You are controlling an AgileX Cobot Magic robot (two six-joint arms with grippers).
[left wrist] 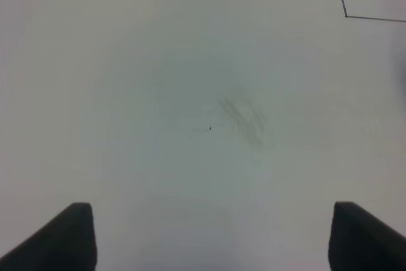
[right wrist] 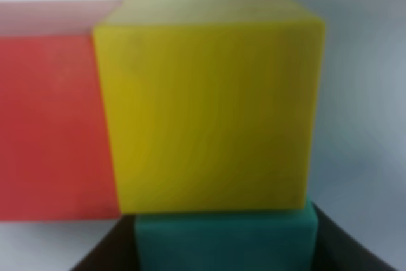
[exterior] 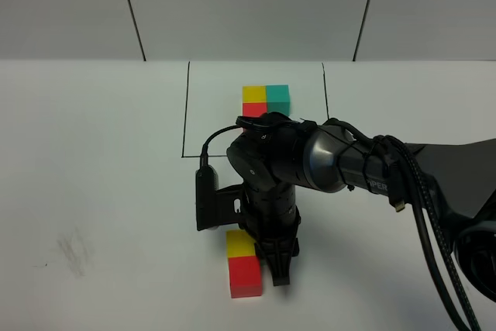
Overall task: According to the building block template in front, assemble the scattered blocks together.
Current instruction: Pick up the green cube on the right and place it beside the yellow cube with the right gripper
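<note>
The building block template point(exterior: 266, 98) lies inside a thin black rectangle at the back: yellow and teal cubes side by side, with its red cube partly hidden behind my right arm. Near the front, the yellow block point(exterior: 240, 243) touches the red block point(exterior: 245, 277). My right gripper point(exterior: 275, 263) hangs right beside them. In the right wrist view it point(right wrist: 225, 249) is shut on the teal block point(right wrist: 225, 238), pressed against the yellow block point(right wrist: 209, 106), with the red block point(right wrist: 54, 125) adjoining. My left gripper point(left wrist: 212, 239) is open over bare table, holding nothing.
The white table carries a faint grey smudge point(exterior: 74, 249) at the left, which also shows under the left gripper as a smudge point(left wrist: 244, 115). A corner of the black drawn rectangle point(left wrist: 346, 15) shows in the left wrist view. Black cables trail along the right arm point(exterior: 418, 199).
</note>
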